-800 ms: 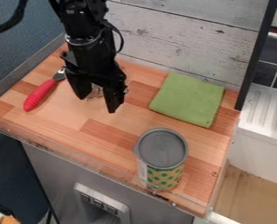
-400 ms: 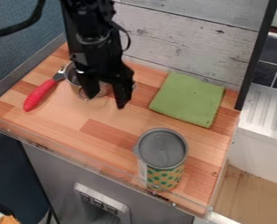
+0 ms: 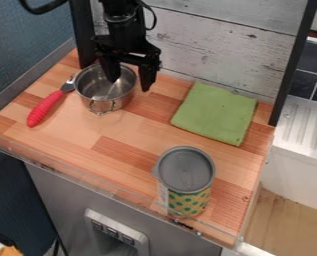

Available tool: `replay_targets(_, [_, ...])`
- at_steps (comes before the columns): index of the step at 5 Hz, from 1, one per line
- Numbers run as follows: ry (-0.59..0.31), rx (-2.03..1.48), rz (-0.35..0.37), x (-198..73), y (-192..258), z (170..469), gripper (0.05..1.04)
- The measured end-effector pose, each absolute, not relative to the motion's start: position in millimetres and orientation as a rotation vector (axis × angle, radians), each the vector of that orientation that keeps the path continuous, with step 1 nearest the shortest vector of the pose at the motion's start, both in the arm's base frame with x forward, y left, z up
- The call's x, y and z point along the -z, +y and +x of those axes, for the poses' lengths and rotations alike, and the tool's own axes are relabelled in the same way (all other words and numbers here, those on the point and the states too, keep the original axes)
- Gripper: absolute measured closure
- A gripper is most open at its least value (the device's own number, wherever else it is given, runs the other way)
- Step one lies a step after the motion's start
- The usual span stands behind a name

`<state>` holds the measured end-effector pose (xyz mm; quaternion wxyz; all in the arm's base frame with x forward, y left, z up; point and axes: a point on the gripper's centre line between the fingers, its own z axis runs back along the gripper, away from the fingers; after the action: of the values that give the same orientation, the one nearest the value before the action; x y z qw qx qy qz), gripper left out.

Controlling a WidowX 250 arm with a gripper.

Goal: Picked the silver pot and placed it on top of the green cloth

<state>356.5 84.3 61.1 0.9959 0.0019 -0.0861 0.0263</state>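
Fingers of the black two-finger gripper were spread apart, one in front of the round silver metal pot's opening, the other to the right of its rim. The pot sat upright on the light wooden desk, left of the folded green cloth and apart from it. A tool with a ribbed red handle lay just beside the pot; a grey-lidded can with green dots stood near the front edge.
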Motion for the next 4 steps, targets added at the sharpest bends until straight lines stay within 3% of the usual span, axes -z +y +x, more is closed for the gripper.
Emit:
replay_targets(2, [-0.077, -0.04, 0.051, -21, 96, 361, 0.133])
replay_targets(3, [-0.06, -0.053, 0.042, -10, 97, 366, 0.357])
replay_targets(4, [-0.066, -0.055, 0.027, -13, 93, 367, 0.666])
